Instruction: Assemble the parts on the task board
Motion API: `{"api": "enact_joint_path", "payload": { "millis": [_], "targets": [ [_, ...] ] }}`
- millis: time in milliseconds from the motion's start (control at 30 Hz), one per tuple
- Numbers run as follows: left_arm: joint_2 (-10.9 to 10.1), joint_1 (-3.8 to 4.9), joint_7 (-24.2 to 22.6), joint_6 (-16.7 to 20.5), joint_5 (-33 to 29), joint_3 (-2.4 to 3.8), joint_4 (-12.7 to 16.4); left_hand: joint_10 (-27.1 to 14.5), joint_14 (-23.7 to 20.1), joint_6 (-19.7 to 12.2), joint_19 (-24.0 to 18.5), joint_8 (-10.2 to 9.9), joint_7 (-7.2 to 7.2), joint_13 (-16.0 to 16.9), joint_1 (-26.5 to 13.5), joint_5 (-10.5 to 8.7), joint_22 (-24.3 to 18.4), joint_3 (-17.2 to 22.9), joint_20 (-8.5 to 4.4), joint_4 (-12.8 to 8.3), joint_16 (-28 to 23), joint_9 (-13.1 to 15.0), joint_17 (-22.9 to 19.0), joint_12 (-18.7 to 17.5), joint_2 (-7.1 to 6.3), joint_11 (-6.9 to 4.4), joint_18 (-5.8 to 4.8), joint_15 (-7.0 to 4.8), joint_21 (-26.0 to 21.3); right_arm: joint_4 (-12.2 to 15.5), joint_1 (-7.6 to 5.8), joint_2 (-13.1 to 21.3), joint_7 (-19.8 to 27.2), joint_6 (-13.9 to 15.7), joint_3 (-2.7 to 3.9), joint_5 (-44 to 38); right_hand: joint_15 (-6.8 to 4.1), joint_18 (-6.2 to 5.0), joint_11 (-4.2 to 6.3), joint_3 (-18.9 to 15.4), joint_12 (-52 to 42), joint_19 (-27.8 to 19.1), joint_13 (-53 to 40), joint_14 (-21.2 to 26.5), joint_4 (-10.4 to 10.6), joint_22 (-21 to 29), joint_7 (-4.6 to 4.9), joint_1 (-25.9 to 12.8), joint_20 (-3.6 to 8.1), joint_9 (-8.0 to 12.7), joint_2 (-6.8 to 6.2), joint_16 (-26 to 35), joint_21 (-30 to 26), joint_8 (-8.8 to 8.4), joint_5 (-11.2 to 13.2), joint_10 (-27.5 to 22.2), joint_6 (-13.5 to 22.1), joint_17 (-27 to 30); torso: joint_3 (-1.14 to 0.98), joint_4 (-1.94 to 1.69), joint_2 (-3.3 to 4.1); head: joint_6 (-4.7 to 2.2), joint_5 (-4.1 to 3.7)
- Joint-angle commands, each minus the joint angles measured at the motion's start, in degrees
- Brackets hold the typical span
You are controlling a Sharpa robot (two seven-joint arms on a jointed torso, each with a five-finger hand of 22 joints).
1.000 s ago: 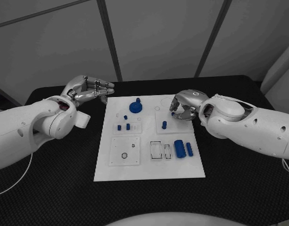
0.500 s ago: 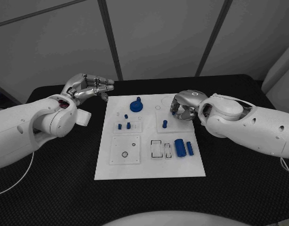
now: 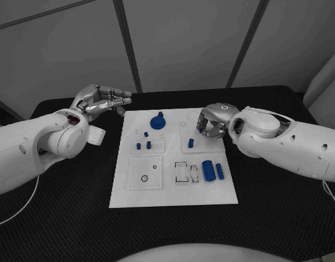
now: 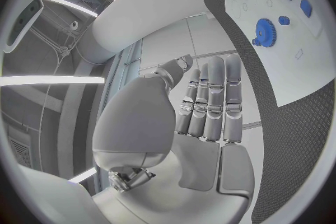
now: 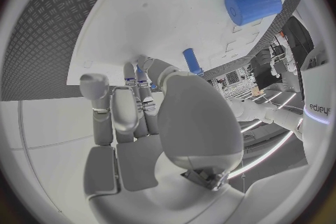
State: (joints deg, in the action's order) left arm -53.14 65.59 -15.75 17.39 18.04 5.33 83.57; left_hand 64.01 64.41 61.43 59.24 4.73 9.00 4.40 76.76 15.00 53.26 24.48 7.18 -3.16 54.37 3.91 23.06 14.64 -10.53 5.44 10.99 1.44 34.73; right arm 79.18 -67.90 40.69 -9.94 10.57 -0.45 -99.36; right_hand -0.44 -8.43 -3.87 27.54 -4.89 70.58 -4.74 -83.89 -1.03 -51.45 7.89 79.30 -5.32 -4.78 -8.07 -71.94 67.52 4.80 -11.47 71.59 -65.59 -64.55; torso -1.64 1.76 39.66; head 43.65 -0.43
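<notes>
Parts (image 3: pixel 209 171) are lying on the task board (image 3: pixel 174 197), with a gear (image 3: pixel 158 122) at its 12 o'clock end. The right hand (image 3: pixel 213 123) is curling over the board's 2 o'clock corner; whether it is holding anything I cannot tell. The left hand (image 3: pixel 103 101) is hovering off the 10 o'clock corner, fingers together, empty. Likely next: a grasp on the upright peg (image 3: pixel 190 144).

Right hand (image 3: pixel 212 123) fingertips and the task board (image 3: pixel 175 196) corner beneath them, hidden.

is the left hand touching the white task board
Apart. The head view shows the left hand raised beyond the white task board's far left corner, black table visible between them.
</notes>
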Motion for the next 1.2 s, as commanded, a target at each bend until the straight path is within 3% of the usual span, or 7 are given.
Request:
{"api": "enact_joint_path", "payload": {
  "millis": [33, 567, 933, 1200],
  "targets": [
    [0.0, 0.07, -1.3, 0.2, -0.4, 0.07, 0.1, -0.4, -0.3, -0.2, -0.4, -0.1, 0.2, 0.1, -0.2, -0.16, -0.1, -0.3, -0.05, -0.1, -0.3, -0.1, -0.1, 0.2, 0.58, 0.18, -0.59, -0.15, -0.4, -0.2, 0.47, -0.1, -0.6, -1.7, -0.32, -0.2, -0.47, 1.16, 0.11, 0.1, -0.2, 0.5, -0.1, -2.1, -0.1, -0.5, -0.09, -0.1, 0.16, -0.1, 0.69, -0.4, 0.5, 0.32, 0.3, 0.5, -0.6, -0.1, 0.03, -0.03, 0.0, 0.1, -0.03],
    [0.0, 0.08, -0.9, 0.8, -0.4, 0.07, -0.5, -1.4, -0.6, -0.3, -0.4, -0.1, 0.35, 0.0, 0.0, -0.12, -0.2, -0.5, 0.01, 0.0, -0.4, -0.1, -0.3, 0.5, 1.14, 0.37, -0.59, 0.0, -0.7, 0.9, 0.58, 0.5, -1.0, 3.2, -0.31, 0.1, -0.77, 1.41, 0.55, 0.1, -0.4, 1.1, -0.4, -2.2, -0.2, -2.3, -0.51, -0.2, 0.37, -0.5, 1.51, -1.1, 1.9, 0.74, 0.6, 1.5, -1.8, -0.5, -0.04, -0.02, -0.04, 0.26, 0.11],
    [0.1, 0.08, -0.7, 1.0, -0.5, 0.07, -1.0, -1.8, -0.7, -0.4, -0.4, -0.1, 0.45, 0.0, -0.1, -0.12, -0.3, -0.6, 0.05, 0.1, -0.4, -0.1, -0.3, 0.6, 1.41, 0.48, -0.6, 0.09, -0.8, 3.1, 0.57, 1.9, -0.5, 6.7, -0.26, 0.5, -0.82, 1.42, 0.59, 0.1, -0.4, 1.1, -0.4, -2.2, -0.3, -2.5, -0.56, -0.1, 0.41, -0.5, 1.59, -1.3, 2.0, 0.77, 0.5, 1.6, -1.9, -0.7, -0.02, 0.0, -0.02, 0.22, 0.12],
    [0.1, 0.08, -0.7, 1.0, -0.5, 0.07, -1.4, -2.0, -0.7, -0.4, -0.4, -0.1, 0.49, 0.0, -0.1, -0.13, -0.3, -0.6, 0.08, 0.2, -0.5, -0.1, -0.4, 0.6, 1.47, 0.54, -0.6, 0.13, -0.8, 5.9, 0.56, 3.5, -0.5, 7.6, -0.18, 1.1, -0.83, 1.42, 0.59, 0.1, -0.4, 1.1, -0.4, -2.2, -0.4, -2.5, -0.55, -0.1, 0.43, -0.6, 1.59, -1.3, 2.0, 0.76, 0.4, 1.6, -1.9, -0.7, -0.02, 0.03, -0.06, 0.24, 0.29]
  ]
}}
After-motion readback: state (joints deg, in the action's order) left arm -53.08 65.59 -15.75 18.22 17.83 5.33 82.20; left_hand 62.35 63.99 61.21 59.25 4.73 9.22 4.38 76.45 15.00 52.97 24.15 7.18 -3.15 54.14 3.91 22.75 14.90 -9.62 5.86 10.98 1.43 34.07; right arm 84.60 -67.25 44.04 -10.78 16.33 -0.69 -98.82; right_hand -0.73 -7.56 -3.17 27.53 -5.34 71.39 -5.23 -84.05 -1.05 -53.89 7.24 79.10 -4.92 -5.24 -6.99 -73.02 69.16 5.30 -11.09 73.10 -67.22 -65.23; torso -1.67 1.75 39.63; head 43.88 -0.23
